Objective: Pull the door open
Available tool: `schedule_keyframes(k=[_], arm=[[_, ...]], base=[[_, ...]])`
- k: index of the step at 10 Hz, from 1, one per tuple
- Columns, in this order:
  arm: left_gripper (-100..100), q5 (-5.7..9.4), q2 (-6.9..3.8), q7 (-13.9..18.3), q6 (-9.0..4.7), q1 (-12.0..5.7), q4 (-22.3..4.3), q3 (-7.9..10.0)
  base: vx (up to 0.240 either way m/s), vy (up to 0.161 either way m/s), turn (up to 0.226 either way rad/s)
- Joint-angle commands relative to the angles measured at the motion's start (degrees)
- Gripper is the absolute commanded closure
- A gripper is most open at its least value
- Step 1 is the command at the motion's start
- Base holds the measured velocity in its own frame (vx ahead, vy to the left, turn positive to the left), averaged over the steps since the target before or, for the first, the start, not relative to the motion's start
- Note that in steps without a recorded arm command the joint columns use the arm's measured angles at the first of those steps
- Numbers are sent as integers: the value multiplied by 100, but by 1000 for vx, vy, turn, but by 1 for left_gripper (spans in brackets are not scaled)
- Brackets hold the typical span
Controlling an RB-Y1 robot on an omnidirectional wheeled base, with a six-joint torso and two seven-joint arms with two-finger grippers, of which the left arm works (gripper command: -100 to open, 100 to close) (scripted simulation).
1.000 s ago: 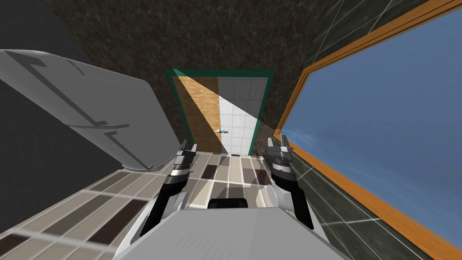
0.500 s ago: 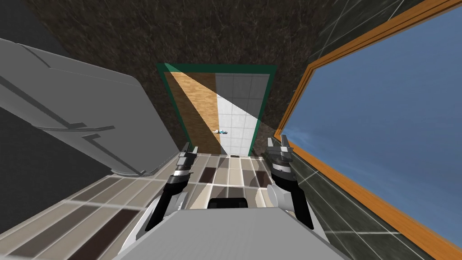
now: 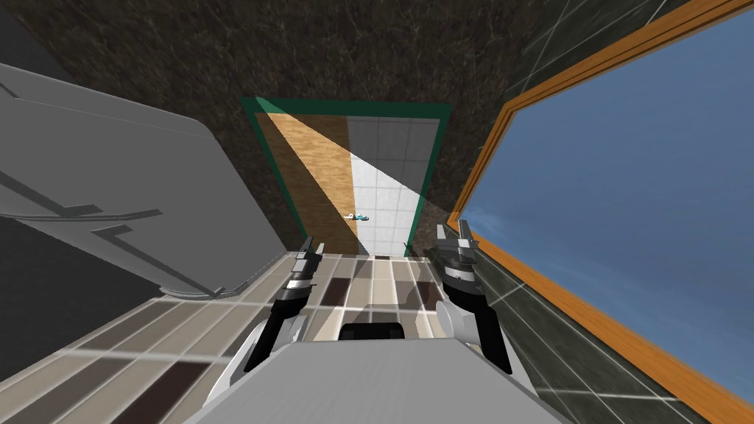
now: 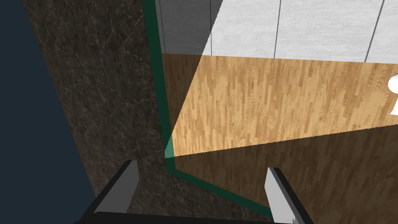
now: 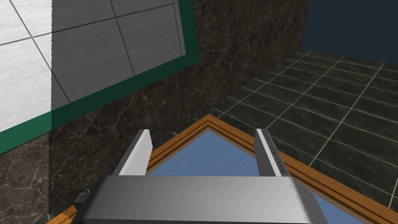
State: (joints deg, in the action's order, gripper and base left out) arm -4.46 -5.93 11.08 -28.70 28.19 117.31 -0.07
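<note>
Head view puts the green-framed door (image 3: pixel 350 177) straight ahead of us, set in a dark marbled wall (image 3: pixel 353 51). Inside its frame we see wood grain and white tiles, with a small white and teal thing (image 3: pixel 358 216) near the middle that we cannot make out. Our left gripper (image 3: pixel 311 246) hangs just short of the door's lower left corner, blades apart and holding nothing; its wrist view looks at the door's upper left corner. Our right gripper (image 3: pixel 451 234) sits near the door's lower right corner, blades likewise apart and empty. Left of the door stands a large grey appliance (image 3: pixel 110 184); right of the door, an orange-framed window (image 3: pixel 626 184) shows blue.
</note>
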Motion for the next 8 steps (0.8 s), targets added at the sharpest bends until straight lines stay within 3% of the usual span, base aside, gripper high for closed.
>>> schedule_keyframes(k=[1, 8], arm=[[-100, 27, -41, 23, -64, -47, -197, 33], [-100, 130, -192, 92, -345, -218, -1047, 138]], base=[[108, 16, -42], [96, 12, -46]])
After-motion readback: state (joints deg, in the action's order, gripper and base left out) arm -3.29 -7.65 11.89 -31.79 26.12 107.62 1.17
